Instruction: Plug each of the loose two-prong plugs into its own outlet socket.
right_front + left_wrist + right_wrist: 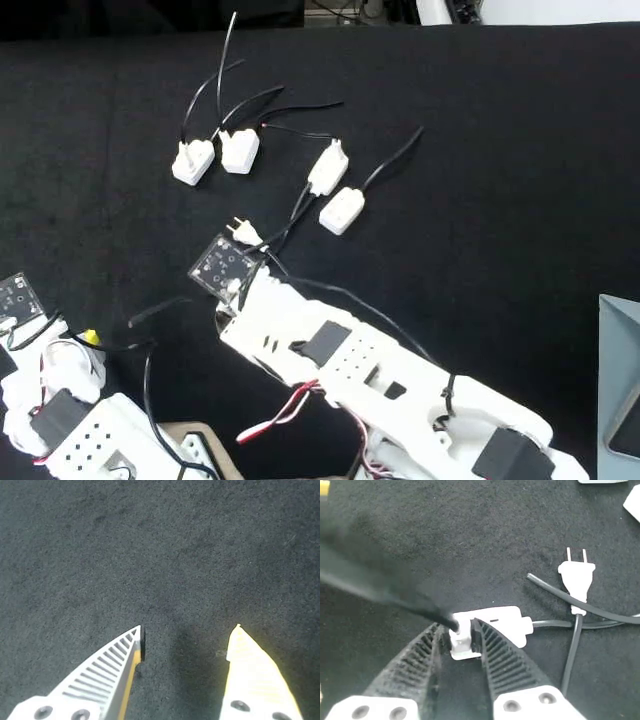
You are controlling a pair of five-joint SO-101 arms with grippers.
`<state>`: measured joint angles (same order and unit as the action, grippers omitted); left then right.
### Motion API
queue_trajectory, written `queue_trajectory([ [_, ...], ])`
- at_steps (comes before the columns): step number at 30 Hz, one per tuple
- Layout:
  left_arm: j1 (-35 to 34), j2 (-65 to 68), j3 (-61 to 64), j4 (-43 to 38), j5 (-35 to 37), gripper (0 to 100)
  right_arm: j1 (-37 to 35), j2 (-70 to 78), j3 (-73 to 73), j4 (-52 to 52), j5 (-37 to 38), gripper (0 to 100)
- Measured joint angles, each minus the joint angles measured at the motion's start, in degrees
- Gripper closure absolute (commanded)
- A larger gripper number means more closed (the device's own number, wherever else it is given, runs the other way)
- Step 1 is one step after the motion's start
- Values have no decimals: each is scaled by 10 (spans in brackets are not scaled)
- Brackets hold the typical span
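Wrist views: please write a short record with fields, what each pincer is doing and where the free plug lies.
right pincer: shut on white plug, which touches socket block
insertion: cannot tell
free plug: flat on black cloth, prongs bare, apart from socket block
left pincer: open over bare black cloth

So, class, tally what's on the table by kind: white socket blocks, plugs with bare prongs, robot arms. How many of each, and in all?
Socket blocks: 5
Plugs with bare prongs: 1
Arms: 2
Total: 8
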<state>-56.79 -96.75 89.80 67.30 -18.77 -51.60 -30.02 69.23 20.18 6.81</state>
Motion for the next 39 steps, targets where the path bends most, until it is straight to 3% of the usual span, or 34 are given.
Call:
queue_trajectory([
  [19, 0, 0, 0, 0, 0, 725, 1, 13, -1, 24, 5, 987],
  [29, 0, 0, 0, 0, 0, 725, 0, 155, -105, 23, 4, 987],
  [39, 0, 0, 0, 0, 0, 725, 11, 165, -118, 59, 4, 987],
])
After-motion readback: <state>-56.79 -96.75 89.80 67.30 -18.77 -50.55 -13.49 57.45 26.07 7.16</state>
